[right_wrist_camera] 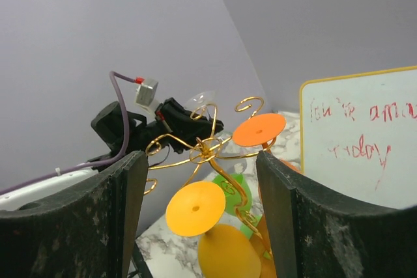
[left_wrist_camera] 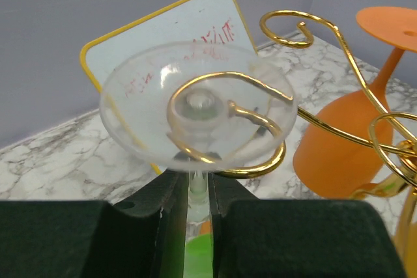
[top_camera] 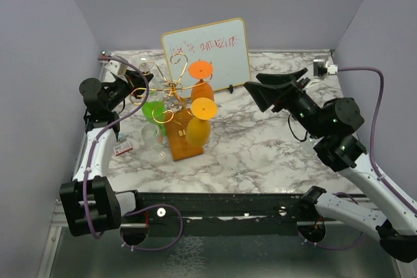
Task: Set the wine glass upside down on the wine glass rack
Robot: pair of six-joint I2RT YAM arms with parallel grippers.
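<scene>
The desk (top_camera: 260,154) has a white marble pattern with grey veins. Plain lavender walls close it in on three sides.

Near the far-left corner, the left gripper (left_wrist_camera: 195,193) has its black jaws clamped on the thin stem of the clear wine glass (left_wrist_camera: 199,105). The glass is held off the desk with its round foot uppermost. One curl of the rack (top_camera: 182,148) circles the stem just under the foot; whether they touch cannot be told.

The rack is gold wire with spiral arms on a flat orange-brown wooden base. It carries an orange glass (top_camera: 202,69) and a yellow glass (top_camera: 203,107), both inverted; a green glass stands upright beside it.

Behind it, a yellow-framed whiteboard (top_camera: 215,47) with red writing leans at the far edge.

On the right, the right gripper (top_camera: 254,83) hangs above the desk with its jaws wide apart and nothing between them.
</scene>
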